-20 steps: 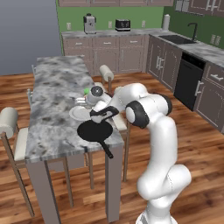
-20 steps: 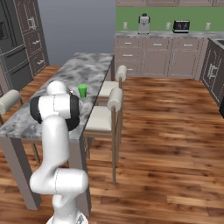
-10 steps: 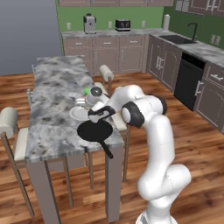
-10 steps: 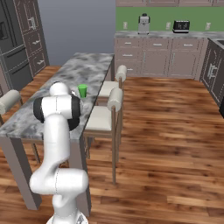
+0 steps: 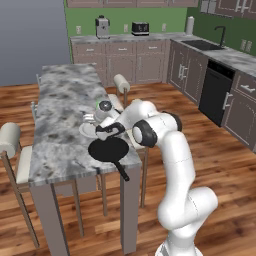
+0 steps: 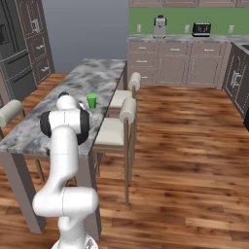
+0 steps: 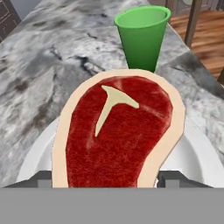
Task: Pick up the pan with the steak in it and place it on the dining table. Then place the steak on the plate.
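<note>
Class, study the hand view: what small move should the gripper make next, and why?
Probably lower a little and release. The steak sits between the fingertips over the plate, and the pan already rests on the dining table.

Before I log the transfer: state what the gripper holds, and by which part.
The gripper holds the steak by its near end, one finger on each side edge, above the plate. The pan sits on the dining table.
</note>
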